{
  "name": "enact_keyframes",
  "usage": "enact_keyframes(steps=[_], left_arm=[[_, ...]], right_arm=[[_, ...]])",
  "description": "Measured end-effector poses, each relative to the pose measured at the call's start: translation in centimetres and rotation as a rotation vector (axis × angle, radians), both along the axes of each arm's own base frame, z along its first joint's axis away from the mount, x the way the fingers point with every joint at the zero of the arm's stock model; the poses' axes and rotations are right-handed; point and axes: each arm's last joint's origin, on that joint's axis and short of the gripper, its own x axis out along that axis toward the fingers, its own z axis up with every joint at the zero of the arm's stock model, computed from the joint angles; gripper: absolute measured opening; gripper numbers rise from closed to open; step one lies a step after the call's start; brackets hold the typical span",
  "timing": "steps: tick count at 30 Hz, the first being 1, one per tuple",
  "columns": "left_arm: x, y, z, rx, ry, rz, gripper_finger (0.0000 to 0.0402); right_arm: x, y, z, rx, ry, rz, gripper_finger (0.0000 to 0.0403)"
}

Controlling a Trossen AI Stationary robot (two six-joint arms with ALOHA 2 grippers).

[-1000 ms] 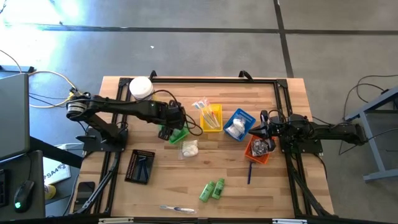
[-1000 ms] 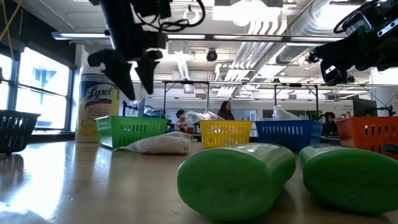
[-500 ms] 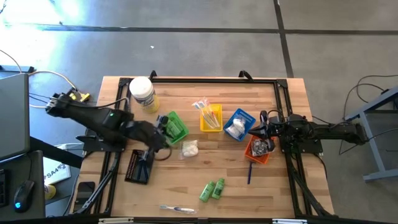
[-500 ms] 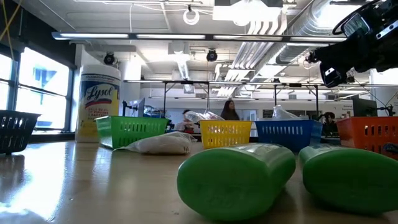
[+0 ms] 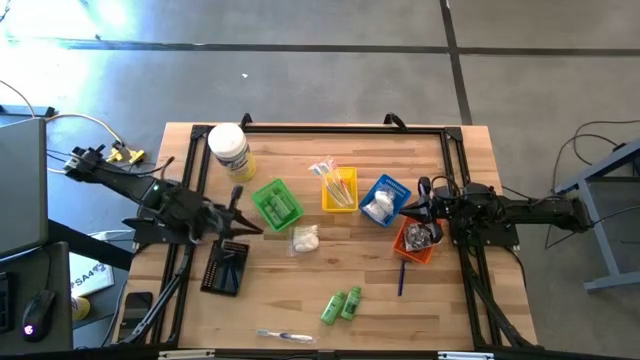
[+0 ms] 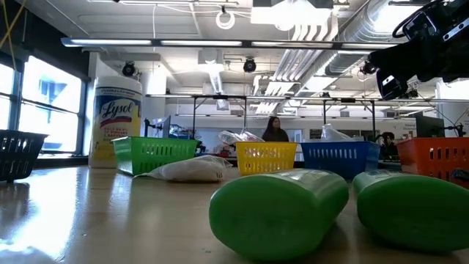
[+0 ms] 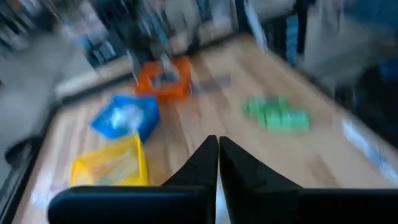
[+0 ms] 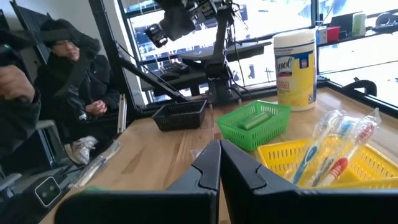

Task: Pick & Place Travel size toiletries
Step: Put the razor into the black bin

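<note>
My left gripper (image 5: pixel 246 222) is shut and empty, drawn back by the table's left edge, just beyond the black tray (image 5: pixel 225 267). Its closed fingers also show in the left wrist view (image 7: pixel 218 163). My right gripper (image 5: pixel 424 206) waits shut and empty between the blue tray (image 5: pixel 385 200) and the orange tray (image 5: pixel 414 242). A green tube (image 5: pixel 279 205) lies in the green tray (image 5: pixel 268 192). On the bare wood lie a white packet (image 5: pixel 305 238), two green tubes (image 5: pixel 340 304), a wrapped toothbrush (image 5: pixel 285 336) and a dark stick (image 5: pixel 401 278). Wrapped toothbrushes (image 8: pixel 323 146) lie in the yellow tray (image 5: pixel 339 190).
A large white jar with a yellow label (image 5: pixel 229 150) stands at the far left. A black frame (image 5: pixel 340 127) runs around the table. A seated person (image 8: pixel 68 81) is beyond the table's near edge. Bare wood lies between the trays and the near edge.
My left gripper has pulled away from over the green tray toward the table's left edge, rising and levelling out, and has left the low view. Its fingers stood apart then and are together now. The green tube lies uncovered in the green tray.
</note>
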Motion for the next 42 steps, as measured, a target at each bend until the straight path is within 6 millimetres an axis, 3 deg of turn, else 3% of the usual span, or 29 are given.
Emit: enact_keyframes(steps=[10, 16, 29, 36, 42], left_arm=[[-3.0, 1.7, -7.6, -0.266, -0.311, 0.141, 0.0001], [-3.7, 2.0, -11.1, -0.256, -0.351, 0.15, 0.0001], [-4.1, 2.3, -13.9, -0.204, -0.324, 0.185, 0.0001], [-4.1, 2.4, -14.2, -0.185, -0.306, 0.215, 0.0001], [-4.0, 2.3, -13.8, -0.182, -0.32, 0.214, 0.0001]], right_arm=[[0.0, 0.0, 0.1, 0.0, -0.01, -0.003, 0.0002], [0.0, 0.0, 0.1, 0.0, -0.013, -0.003, 0.0002], [0.0, 0.0, 0.0, 0.013, -0.003, -0.012, 0.0002], [0.4, 0.0, -0.5, 0.037, 0.061, -0.007, 0.0002], [0.8, 0.1, 1.4, 0.053, -0.067, -0.012, 0.0002]])
